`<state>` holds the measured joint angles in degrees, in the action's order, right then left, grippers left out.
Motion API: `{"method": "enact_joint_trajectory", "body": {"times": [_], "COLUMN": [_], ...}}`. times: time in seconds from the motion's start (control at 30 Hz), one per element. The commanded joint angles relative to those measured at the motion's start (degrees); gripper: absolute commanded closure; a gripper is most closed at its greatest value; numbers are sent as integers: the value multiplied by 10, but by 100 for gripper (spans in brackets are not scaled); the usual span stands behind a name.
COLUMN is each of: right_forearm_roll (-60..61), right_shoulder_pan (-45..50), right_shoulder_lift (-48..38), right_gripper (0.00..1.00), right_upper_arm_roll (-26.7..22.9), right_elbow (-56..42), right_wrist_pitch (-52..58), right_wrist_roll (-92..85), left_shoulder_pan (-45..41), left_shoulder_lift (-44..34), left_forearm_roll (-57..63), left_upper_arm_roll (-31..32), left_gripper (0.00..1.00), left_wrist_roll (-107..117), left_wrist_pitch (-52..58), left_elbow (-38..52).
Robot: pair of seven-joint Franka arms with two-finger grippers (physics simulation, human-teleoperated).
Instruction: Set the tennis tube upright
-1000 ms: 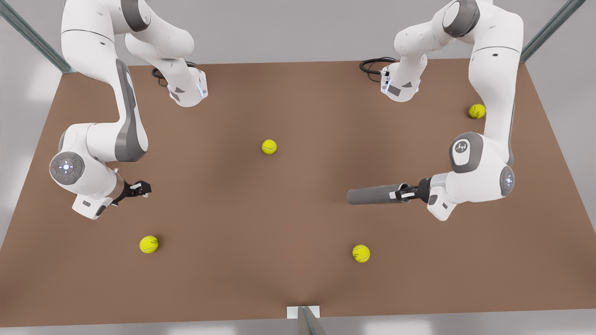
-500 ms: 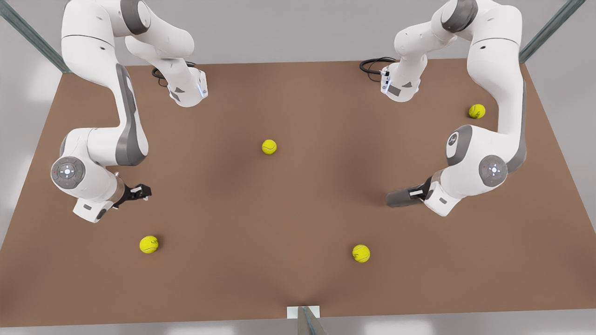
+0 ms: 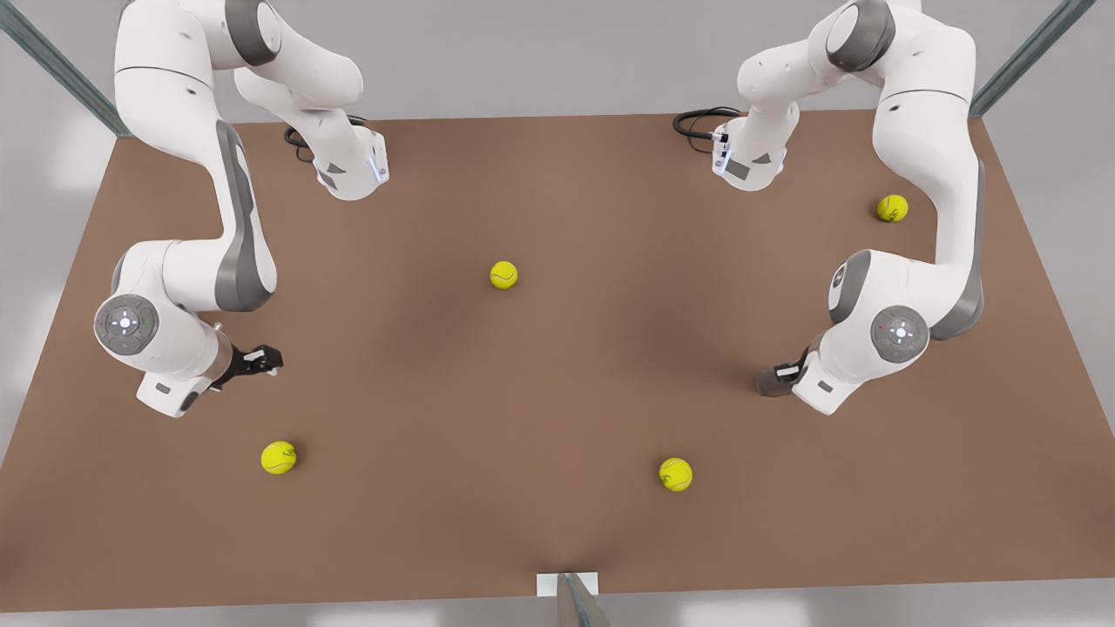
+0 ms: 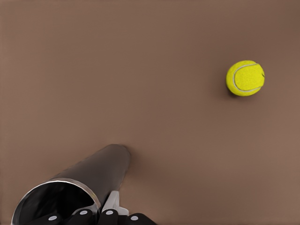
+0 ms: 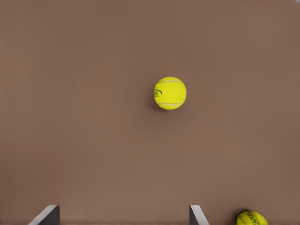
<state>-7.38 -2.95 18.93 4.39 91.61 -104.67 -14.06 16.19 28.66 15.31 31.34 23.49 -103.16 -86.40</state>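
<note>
A: Tennis tube [image 3: 772, 380] — where is it?
B: Right of the table's [image 3: 557, 366] centre in the front view, roughly midway between the near and far edges. It stands steeply, close to upright. In the left wrist view its lighter-rimmed mouth faces the camera and its far end [image 4: 117, 152] touches the brown surface.
A: What holds it?
B: The left gripper [image 3: 788, 372], clenched on the tube's rim; its black fingers [image 4: 108, 216] straddle the wall at the mouth.
A: And the other arm?
B: The right gripper [image 3: 261, 357] waits on the opposite side, jaws spread wide and empty; its fingertips [image 5: 47, 214] frame bare tabletop.
A: The balls?
B: Four tennis balls: one mid-table [image 3: 503, 275], two towards the near edge [image 3: 278, 457] [image 3: 675, 475], one by the far corner [image 3: 892, 208] beside the left arm.
</note>
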Motion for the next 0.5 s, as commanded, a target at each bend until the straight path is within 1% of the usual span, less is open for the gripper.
{"method": "enact_joint_trajectory", "body": {"times": [0.0, 0.1, 0.13, 0.17, 0.2, 0.23, 0.3, 0.33, 0.4, 0.47], "right_forearm_roll": [0, 0, 0, 0, 0, 0, 0, 1, 1, 0], "right_shoulder_pan": [0, -1, -1, -1, -1, -1, -1, -1, -1, -1], "right_shoulder_lift": [4, 7, 7, 10, 11, 11, 11, 11, 11, 10], "right_gripper": [0, 0, 0, 0, 0, 0, 0, 0, 0, 0], "right_upper_arm_roll": [0, 0, 0, 0, 0, 0, 0, 0, 0, 0], "right_elbow": [0, 2, 2, 2, 2, 2, 4, 4, 4, 4], "right_wrist_pitch": [0, -13, -13, -13, -13, -13, -17, -17, -17, -16], "right_wrist_roll": [0, 0, 0, 0, 0, 0, 0, 0, 0, 0], "left_shoulder_pan": [0, 0, 0, 0, 0, 0, 0, -1, -12, -12], "left_shoulder_lift": [0, 2, 4, 6, 6, 6, 3, 1, -10, -37], "left_forearm_roll": [-5, -5, -8, -9, -9, -9, -10, -10, -11, -9], "left_upper_arm_roll": [0, 0, 0, 0, 0, 0, 0, 1, 13, 22], "left_gripper": [79, 79, 70, 56, 7, 0, 0, 0, 0, 0], "left_wrist_roll": [0, -2, -4, -5, -3, -3, -2, 0, 0, 0], "left_wrist_pitch": [0, 0, 1, 1, 1, 1, 2, 22, 147, 239], "left_elbow": [0, 4, 10, 16, 16, 16, 17, 25, 104, 153]}}
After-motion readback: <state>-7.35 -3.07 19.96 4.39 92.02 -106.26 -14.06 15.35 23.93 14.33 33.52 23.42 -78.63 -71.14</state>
